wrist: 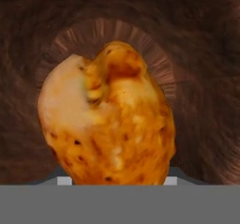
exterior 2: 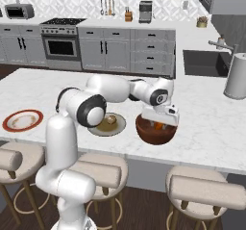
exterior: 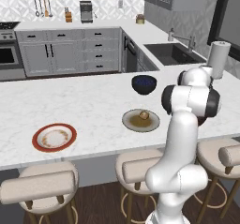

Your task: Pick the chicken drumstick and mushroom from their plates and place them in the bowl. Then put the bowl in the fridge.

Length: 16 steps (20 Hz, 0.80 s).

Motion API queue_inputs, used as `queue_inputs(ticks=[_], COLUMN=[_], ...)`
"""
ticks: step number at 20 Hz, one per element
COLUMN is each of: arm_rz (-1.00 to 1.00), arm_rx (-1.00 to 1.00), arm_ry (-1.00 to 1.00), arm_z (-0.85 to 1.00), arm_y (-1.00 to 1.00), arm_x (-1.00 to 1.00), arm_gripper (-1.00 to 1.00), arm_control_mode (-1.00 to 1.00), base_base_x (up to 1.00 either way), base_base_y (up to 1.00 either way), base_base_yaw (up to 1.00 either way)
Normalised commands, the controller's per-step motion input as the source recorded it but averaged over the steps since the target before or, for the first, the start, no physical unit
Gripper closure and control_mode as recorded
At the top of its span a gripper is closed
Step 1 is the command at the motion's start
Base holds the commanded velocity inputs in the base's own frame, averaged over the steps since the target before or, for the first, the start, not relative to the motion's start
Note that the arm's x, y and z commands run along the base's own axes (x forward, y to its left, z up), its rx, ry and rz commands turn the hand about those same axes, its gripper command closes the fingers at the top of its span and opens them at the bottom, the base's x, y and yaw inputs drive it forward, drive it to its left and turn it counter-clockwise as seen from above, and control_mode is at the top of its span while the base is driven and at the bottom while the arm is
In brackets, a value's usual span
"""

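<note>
My gripper (exterior 2: 160,122) reaches down into the reddish-brown bowl (exterior 2: 154,134) on the island counter and is shut on the chicken drumstick (exterior 2: 158,125). In the hand view the golden-orange drumstick (wrist: 110,117) hangs close in front of the bowl's brown inside (wrist: 201,54) and hides my fingertips. The bowl (exterior: 144,84) is mostly hidden behind my arm in the left base view. The mushroom (exterior: 144,115) (exterior 2: 111,120) lies on the grey-olive plate (exterior: 132,122) (exterior 2: 98,128) just left of the bowl. The red-rimmed plate (exterior: 54,137) (exterior 2: 22,120) lies bare farther left. The fridge is out of view.
A paper towel roll (exterior: 218,59) (exterior 2: 236,76) stands on the counter to the right, near the sink (exterior: 172,53). Padded stools (exterior 2: 103,173) line the island's front edge. Grey cabinets and an oven (exterior 2: 60,46) stand behind.
</note>
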Motion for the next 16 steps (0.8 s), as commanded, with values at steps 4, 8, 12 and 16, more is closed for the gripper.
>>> queue_inputs(ticks=[4, 8, 12, 16], arm_rz=[0.00, 0.00, 0.00, 0.01], arm_rx=[0.00, 0.00, 0.00, 0.00], arm_ry=[0.00, 0.00, 0.00, 0.00], arm_z=[-0.24, -0.26, -0.22, -0.18], arm_y=[0.05, 0.06, 0.01, 0.00], arm_x=[0.15, 0.17, 0.13, 0.01], arm_gripper=[1.00, 1.00, 1.00, 1.00], arm_control_mode=[-1.00, -1.00, -1.00, -1.00], base_base_x=[0.00, 0.00, 0.00, 0.00], base_base_y=[0.00, 0.00, 0.00, 0.00], base_base_yaw=[0.00, 0.00, 0.00, 0.00])
